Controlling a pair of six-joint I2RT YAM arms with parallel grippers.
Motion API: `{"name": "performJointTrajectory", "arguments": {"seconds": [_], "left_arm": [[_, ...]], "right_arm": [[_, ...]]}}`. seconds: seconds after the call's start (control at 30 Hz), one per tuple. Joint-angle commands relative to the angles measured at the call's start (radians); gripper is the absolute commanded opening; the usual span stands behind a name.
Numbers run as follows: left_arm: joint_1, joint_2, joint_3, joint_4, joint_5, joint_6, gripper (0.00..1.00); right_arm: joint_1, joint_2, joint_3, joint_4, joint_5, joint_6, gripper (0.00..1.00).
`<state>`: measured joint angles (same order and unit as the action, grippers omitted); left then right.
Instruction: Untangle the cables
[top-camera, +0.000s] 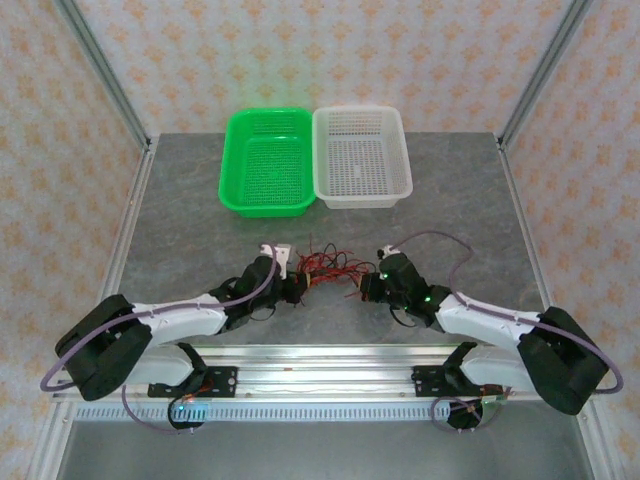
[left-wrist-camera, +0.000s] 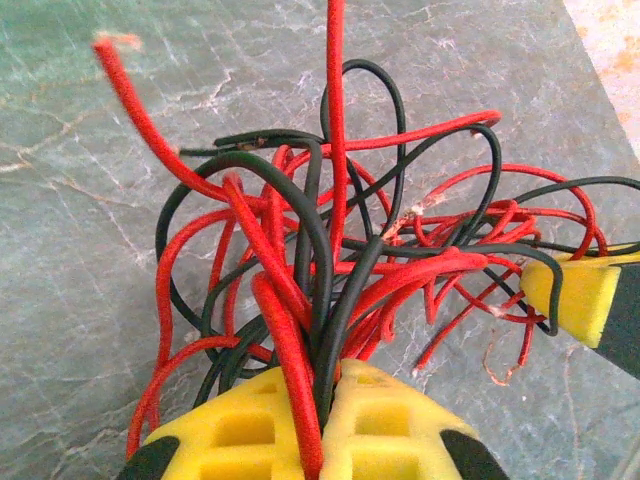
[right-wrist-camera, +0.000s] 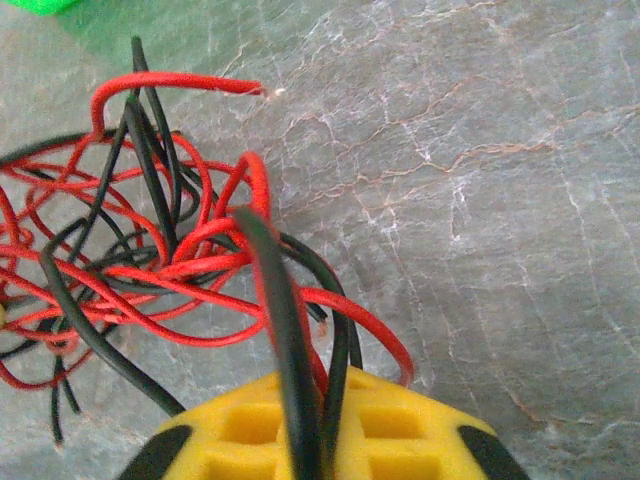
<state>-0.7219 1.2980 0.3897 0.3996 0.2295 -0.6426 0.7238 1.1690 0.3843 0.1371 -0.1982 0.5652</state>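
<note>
Item: cables, red and black tangle. Location: table, between grippers, apart from green basket. Left gripper: clenched on cables. Right gripper: clamped on black and red strands.

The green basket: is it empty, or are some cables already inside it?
Empty: the green basket has a bare mesh floor; the cables lie tangled on the table in front of it.

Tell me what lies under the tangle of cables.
Grey marbled table shows through the loops of the cables. Where strands bunch thickly the surface beneath is covered.
</note>
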Motion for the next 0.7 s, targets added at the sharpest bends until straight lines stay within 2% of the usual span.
{"name": "performJointTrajectory", "arguments": {"seconds": [0.0, 0.23, 0.37, 0.53, 0.67], "left_arm": [[0.022, 0.049, 0.000, 0.047, 0.068, -0.095, 0.00], [0.024, 0.065, -0.031, 0.092, 0.058, -0.161, 0.00], [0.024, 0.063, -0.044, 0.104, 0.054, -0.172, 0.00], [0.024, 0.088, -0.068, 0.145, 0.054, -0.191, 0.00], [0.024, 0.099, -0.091, 0.189, 0.047, -0.212, 0.00]], "right_arm": [[0.002, 0.006, -0.015, 0.047, 0.044, 0.121, 0.19], [0.009, -0.077, 0.005, -0.025, 0.026, 0.257, 0.44], [0.050, -0.130, 0.092, -0.149, 0.082, 0.261, 0.58], [0.123, -0.090, 0.256, -0.267, 0.141, 0.269, 0.60], [0.162, -0.002, 0.354, -0.279, 0.142, 0.275, 0.60]]}}
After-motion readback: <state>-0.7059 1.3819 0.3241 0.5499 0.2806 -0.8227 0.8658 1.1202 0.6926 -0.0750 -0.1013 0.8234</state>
